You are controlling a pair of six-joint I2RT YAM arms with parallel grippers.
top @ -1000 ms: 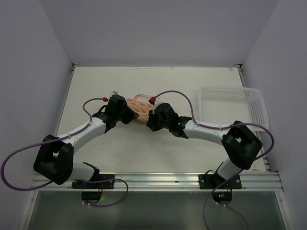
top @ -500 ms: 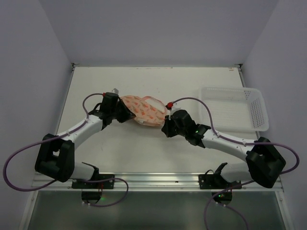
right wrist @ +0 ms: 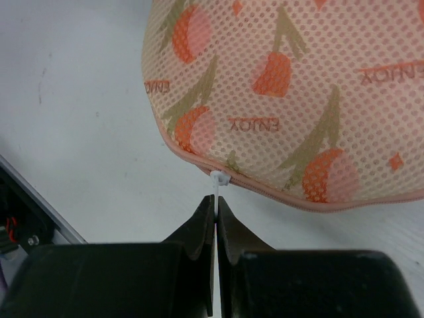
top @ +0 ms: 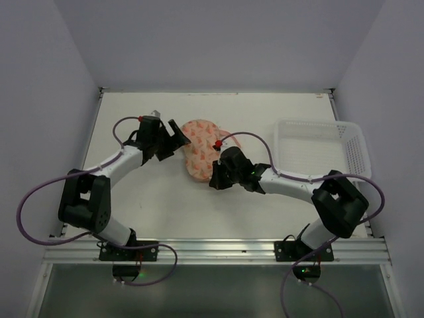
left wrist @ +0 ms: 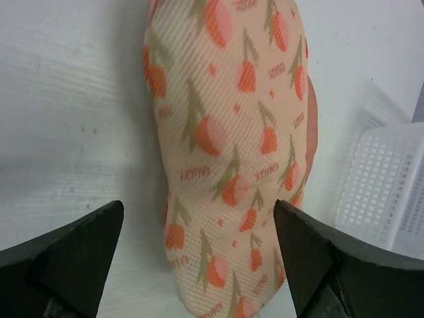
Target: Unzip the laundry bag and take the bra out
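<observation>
Presently the laundry bag (top: 199, 151), a rounded peach mesh pouch with orange-red print and pink piping, lies mid-way across the table (top: 165, 199), the left gripper (top: 176, 138) spread wide above it gripping nothing, the right gripper (right wrist: 216, 199) pinching its small white zip pull (right wrist: 217, 179).

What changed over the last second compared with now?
The left gripper let go of the laundry bag, opened wide and backed off to the left. The right gripper, which had pulled out to the right, swung back toward the middle, and the bag turned to lie more front to back. The right gripper stayed shut, now pinching the zipper pull. The basket did not move.
</observation>
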